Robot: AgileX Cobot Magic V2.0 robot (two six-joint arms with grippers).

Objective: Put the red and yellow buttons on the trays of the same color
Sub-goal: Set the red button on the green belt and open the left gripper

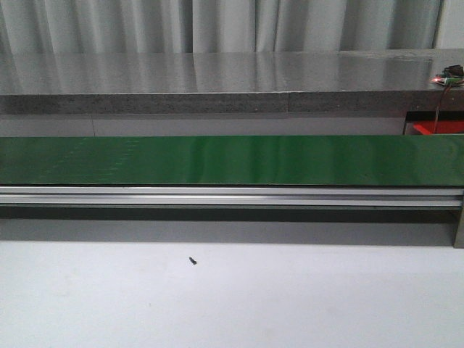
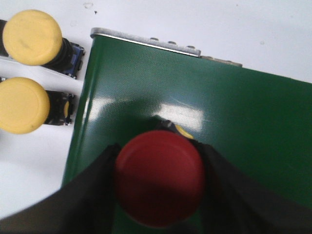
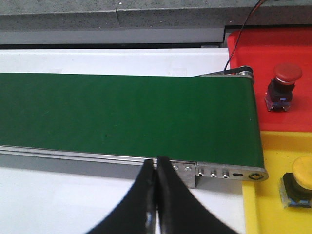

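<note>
Left wrist view shows the left gripper [image 2: 158, 195] with its dark fingers [image 2: 92, 195] clamped on either side of a red button [image 2: 159, 176], holding it just above the green conveyor belt [image 2: 234, 122] near the belt's end. Beside that end, two yellow buttons [image 2: 31, 36] stand on the white tabletop [image 2: 195, 19], one next to the other, both clear of the belt. Right wrist view shows the right gripper [image 3: 156, 195] with its fingers [image 3: 139, 195] pressed together and nothing between them, poised over the belt's aluminium side rail. Past the far end of the belt in this view lie two trays touching each other: a red tray [image 3: 273, 53] carrying another red button [image 3: 286, 73] upright on its dark base, and a yellow tray [image 3: 273, 161] carrying a yellow button [image 3: 304, 173], partly cut off by the picture's edge. Front view shows the long green belt running across the scene on its metal frame, with a small dark speck [image 1: 193, 260] on the white tabletop in front of it and a corner of the red tray visible at the far right; neither arm appears in this view.
</note>
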